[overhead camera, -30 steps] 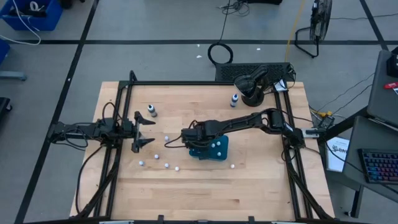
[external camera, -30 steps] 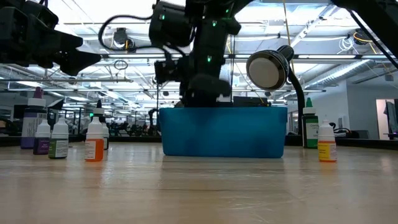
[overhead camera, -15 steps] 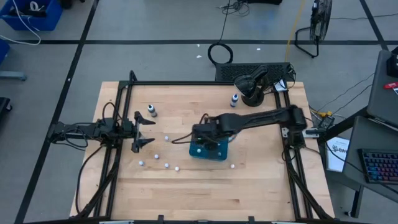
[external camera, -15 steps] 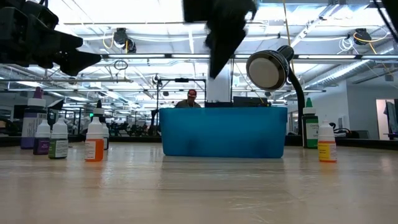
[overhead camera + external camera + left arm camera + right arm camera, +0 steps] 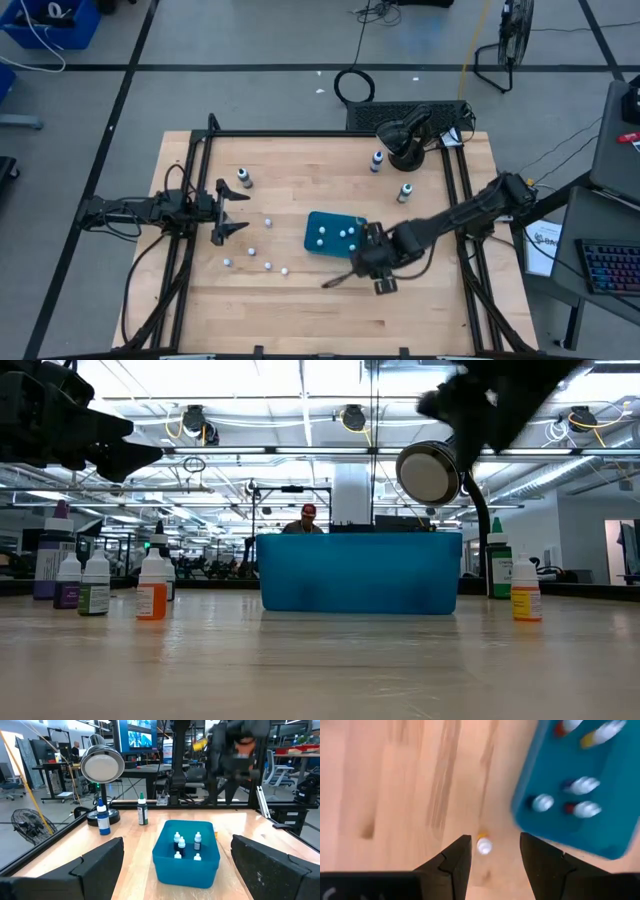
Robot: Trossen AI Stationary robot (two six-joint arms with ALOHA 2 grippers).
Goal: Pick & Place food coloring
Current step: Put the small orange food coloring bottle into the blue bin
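Observation:
The food coloring bottles are small with white caps. Several stand inside the teal tray (image 5: 322, 222). Several more stand loose on the wood left of it, among them one (image 5: 268, 265) and a dark taller one (image 5: 241, 178). Two taller ones (image 5: 376, 160) (image 5: 405, 190) stand near the far right. My right gripper (image 5: 368, 265) is open, off the tray's near right corner, pointing down. An orange bottle (image 5: 483, 844) stands on the table below, between its fingers and clear of them. My left gripper (image 5: 232, 212) waits open at the table's left.
A black round lamp with a cable (image 5: 405, 140) sits at the far right corner. Black frame rails (image 5: 190, 200) run along the table's left, right and far sides. Bare wood lies along the near edge. A person (image 5: 308, 518) shows far behind the tray.
My right gripper has risen from low over the tray's left part and swung across it toward the table's near right, ending off the tray's near right corner. The tray and loose bottles have stayed put.

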